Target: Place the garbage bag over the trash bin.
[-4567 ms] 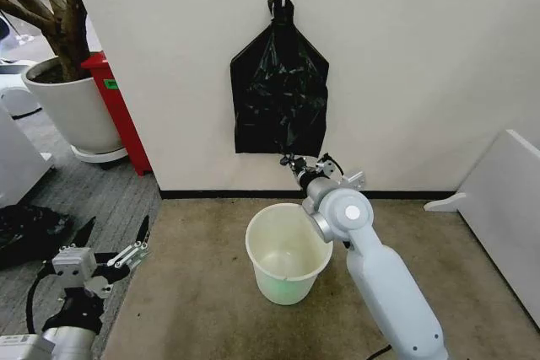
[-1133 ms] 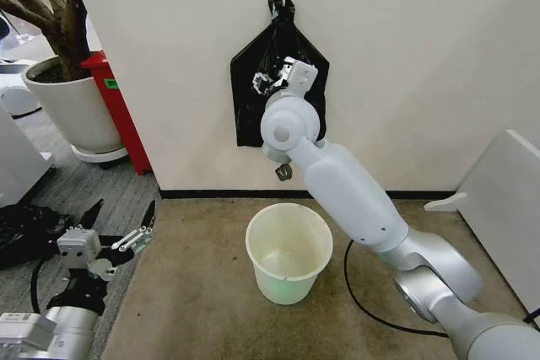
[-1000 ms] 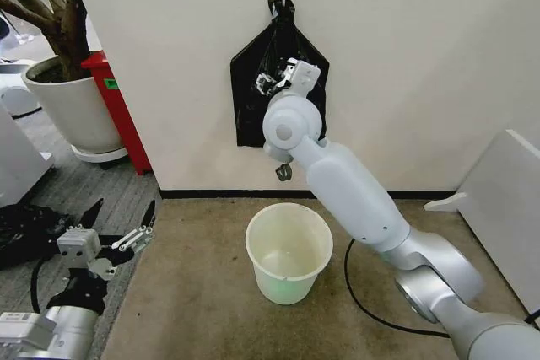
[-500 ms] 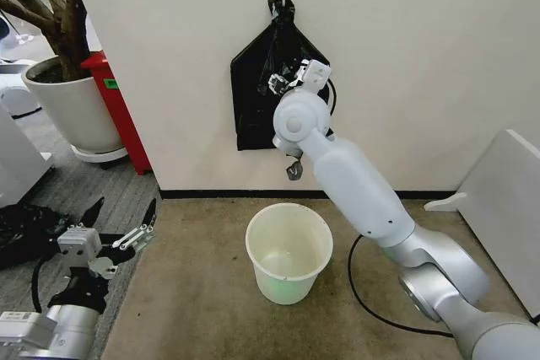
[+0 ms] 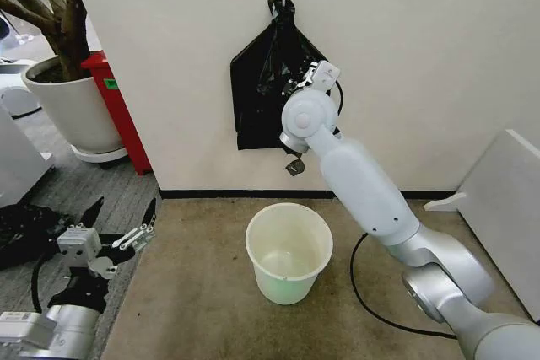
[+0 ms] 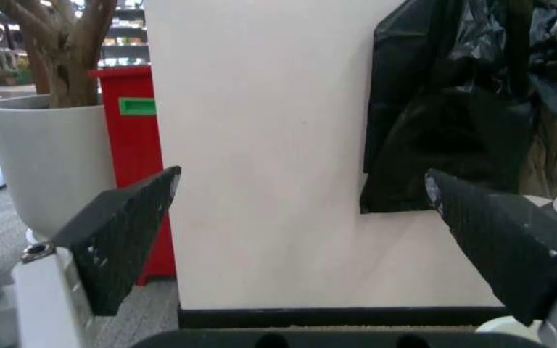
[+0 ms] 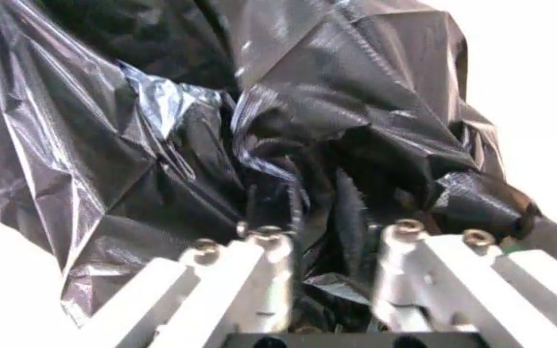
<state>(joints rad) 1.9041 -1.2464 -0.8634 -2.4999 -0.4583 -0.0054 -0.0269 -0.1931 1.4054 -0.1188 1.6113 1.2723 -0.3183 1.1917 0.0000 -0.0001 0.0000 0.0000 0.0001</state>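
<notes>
Right gripper has its jaws pinched on the wall-hung garbage bag; left gripper idles low, jaws spread; trash bin on the floor

In the head view the right tool is raised against the garbage bag, and the arm covers the bag's right half and lower right corner. In the right wrist view its fingertips are buried in the black folds, so how much plastic sits between them cannot be told. The plant pot's tree is cut off by the head view's left and top edges.
</notes>
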